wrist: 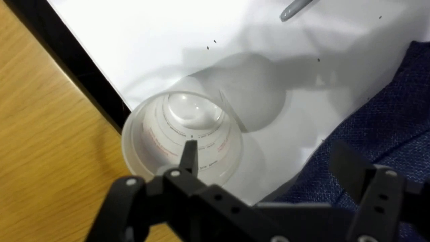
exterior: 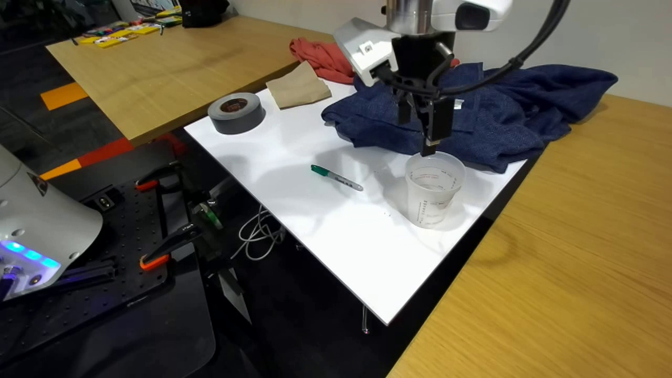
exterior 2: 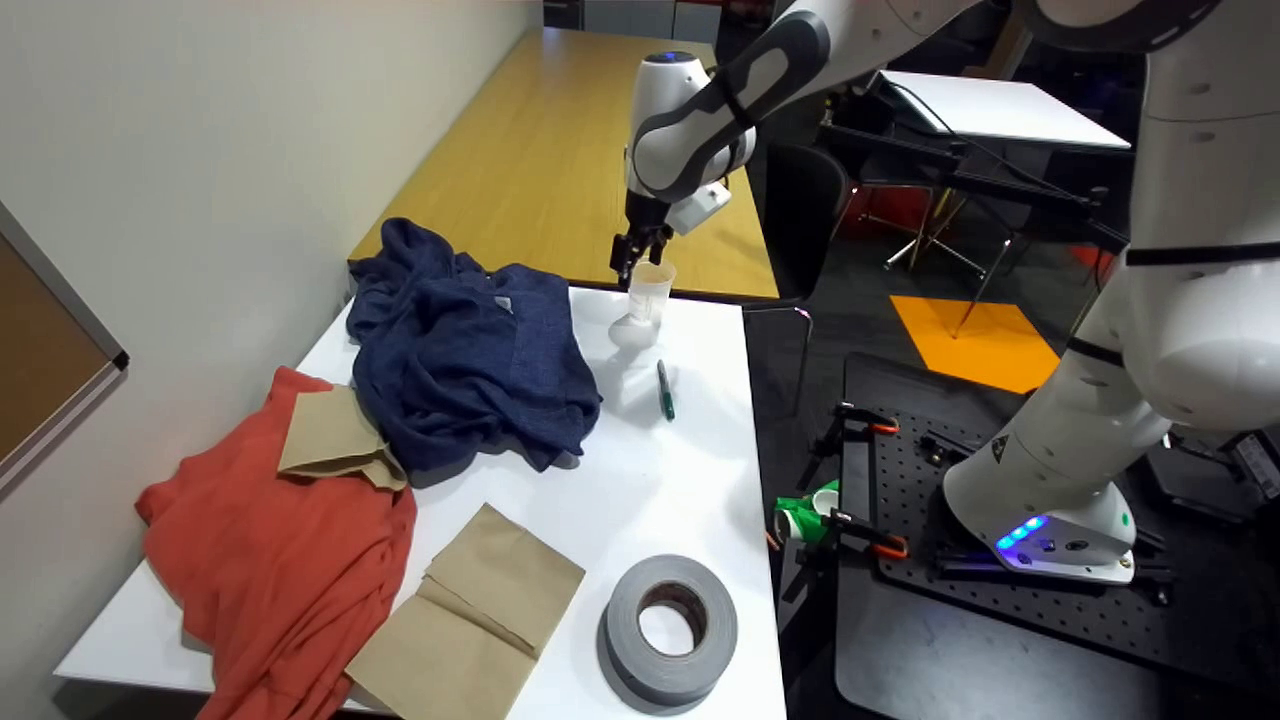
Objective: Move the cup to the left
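Near nine o'clock from the gripper (wrist: 267,156) in the wrist view, the cup (wrist: 178,132) stood upright on the white table (exterior: 336,226). Your gripper's fingers were spread wide and had hold of nothing: one finger (wrist: 190,156) showed across the cup's mouth, the other finger (wrist: 347,164) in front of the blue cloth (wrist: 383,121) at three o'clock. Whether the first tip was above the rim or inside it, you could not tell.

Your likeliest trouble was that tip landing on the rim and tipping the cup, since the pair sat off to one side of it. A knock toward ten o'clock could have sent it into the dark gap (wrist: 78,64). The far finger might have snagged the cloth. At nine o'clock from the cup in an exterior view lay the marker (exterior: 337,177), which a low leftward slide could have struck.

Inside the cup you saw only printed lines and glints at the bottom; it looked empty. Toward seven o'clock from it in an exterior view, folded brown paper (exterior 2: 480,610) may have been a bag, its contents hidden.
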Controlling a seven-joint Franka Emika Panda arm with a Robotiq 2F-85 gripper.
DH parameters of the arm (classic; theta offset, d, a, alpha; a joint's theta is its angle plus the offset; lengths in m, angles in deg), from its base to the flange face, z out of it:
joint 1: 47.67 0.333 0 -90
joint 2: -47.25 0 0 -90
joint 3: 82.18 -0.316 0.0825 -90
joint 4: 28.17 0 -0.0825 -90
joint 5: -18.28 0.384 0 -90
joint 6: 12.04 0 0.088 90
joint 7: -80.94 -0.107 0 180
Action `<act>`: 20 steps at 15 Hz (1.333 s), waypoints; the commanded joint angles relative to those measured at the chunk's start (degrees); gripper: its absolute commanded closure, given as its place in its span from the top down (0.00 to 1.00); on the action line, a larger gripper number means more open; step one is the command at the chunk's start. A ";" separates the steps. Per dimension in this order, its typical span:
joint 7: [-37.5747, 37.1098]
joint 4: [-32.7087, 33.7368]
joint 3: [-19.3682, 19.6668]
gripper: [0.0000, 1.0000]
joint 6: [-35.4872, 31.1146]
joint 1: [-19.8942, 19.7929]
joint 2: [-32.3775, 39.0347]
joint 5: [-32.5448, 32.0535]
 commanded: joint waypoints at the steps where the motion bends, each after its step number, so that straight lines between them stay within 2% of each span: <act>1: 1.05 5.70 -2.03 1.00 3.73 -2.82 4.22 1.99; 7: 0.56 8.91 -2.97 1.00 5.96 -4.46 8.28 2.22; 8: 0.72 9.05 -3.14 0.84 5.88 -4.68 8.66 2.33; 12: 0.82 9.49 -3.52 0.49 6.12 -5.11 9.66 2.77; 18: 0.63 10.06 -3.57 0.05 6.57 -5.57 9.77 3.53; 19: 0.58 10.22 -3.56 0.00 6.64 -5.64 9.70 3.66; 20: 0.50 10.41 -3.50 0.00 6.73 -5.67 9.67 3.67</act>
